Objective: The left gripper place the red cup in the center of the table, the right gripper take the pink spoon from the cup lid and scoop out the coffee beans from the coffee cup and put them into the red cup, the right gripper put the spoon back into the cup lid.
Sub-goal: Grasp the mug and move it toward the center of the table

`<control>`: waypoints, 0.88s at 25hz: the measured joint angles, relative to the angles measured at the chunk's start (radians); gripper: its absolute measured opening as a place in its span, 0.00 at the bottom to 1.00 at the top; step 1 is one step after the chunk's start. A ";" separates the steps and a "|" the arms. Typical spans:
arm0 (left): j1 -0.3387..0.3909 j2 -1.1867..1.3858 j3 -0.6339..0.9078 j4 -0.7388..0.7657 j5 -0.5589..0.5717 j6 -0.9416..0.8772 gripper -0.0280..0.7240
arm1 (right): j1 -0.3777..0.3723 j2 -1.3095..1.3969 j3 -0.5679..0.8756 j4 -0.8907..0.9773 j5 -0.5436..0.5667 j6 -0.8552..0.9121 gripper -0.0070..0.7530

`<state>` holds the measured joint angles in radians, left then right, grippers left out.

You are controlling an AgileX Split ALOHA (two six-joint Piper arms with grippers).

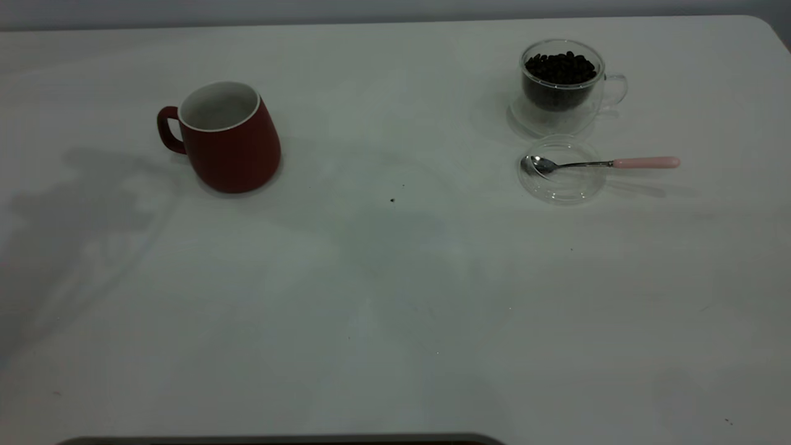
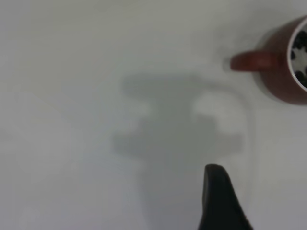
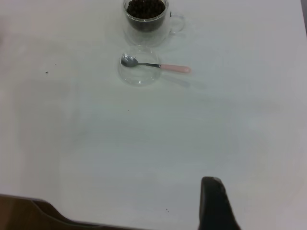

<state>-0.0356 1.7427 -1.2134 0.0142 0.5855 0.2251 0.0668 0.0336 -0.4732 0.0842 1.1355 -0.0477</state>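
Your left gripper (image 2: 218, 201), jaw state impossible to tell, is hovering off the handle side of the red cup (image 1: 230, 137), which is sitting left of the table (image 1: 395, 296) center.

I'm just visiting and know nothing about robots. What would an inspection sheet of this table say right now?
Surface: white table, a few tiny dark specks near the middle.
Job's things: red cup upright at the left side, handle pointing outward, not yet at the center. Glass coffee cup at the right holds coffee beans. Clear cup lid lies just in front of it; pink spoon rests with its bowl in the lid, handle sticking out to the right.
Clutter: nothing seen.
Grippers: left gripper shows only one dark finger, near the red cup; right gripper likewise, far from the spoon.
Cables: nothing seen.
Surroundings: grey wall behind.
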 joint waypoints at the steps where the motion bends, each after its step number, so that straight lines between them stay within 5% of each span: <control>1: 0.000 0.037 -0.035 -0.001 0.008 0.043 0.69 | 0.000 0.000 0.000 0.000 0.000 0.000 0.65; 15: 0.000 0.529 -0.479 -0.094 0.284 0.646 0.69 | 0.000 0.000 0.000 0.000 0.000 0.000 0.65; 22: -0.002 0.643 -0.542 -0.120 0.269 0.767 0.69 | 0.000 0.000 0.000 0.000 0.000 0.000 0.65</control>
<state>-0.0375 2.3859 -1.7551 -0.1062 0.8543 0.9925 0.0668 0.0336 -0.4732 0.0842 1.1355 -0.0477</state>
